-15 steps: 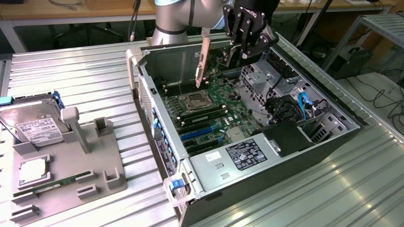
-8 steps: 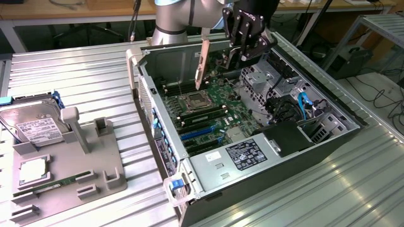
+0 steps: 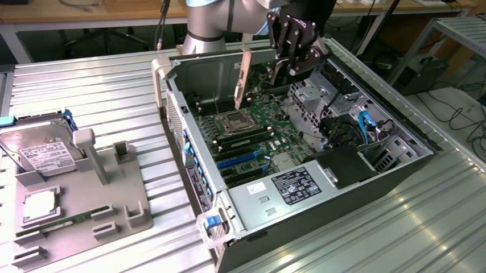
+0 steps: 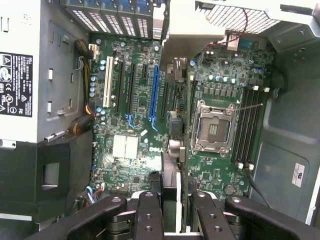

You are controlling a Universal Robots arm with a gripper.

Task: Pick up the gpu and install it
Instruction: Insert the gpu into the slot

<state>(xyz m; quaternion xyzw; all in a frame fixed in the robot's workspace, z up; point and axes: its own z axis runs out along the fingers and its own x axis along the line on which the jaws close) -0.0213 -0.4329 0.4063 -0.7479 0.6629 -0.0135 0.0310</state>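
The word DELL is read on the green motherboard (image 4: 135,150) in the wrist view, and a white label with small print is seen on the silver power supply (image 3: 292,190). The gpu (image 4: 170,170) is held edge-on between the narrowly set fingers (image 4: 148,220) of the gripper (image 3: 292,57), its silver bracket (image 3: 243,77) hanging above the open computer case (image 3: 395,165) and clear of the board. Beneath it lie the blue slot (image 4: 153,95) and the empty processor socket (image 4: 214,125). Farther off, at the exterior view's left, a labelled hard drive (image 3: 42,151) rests on a grey holder (image 3: 91,210).
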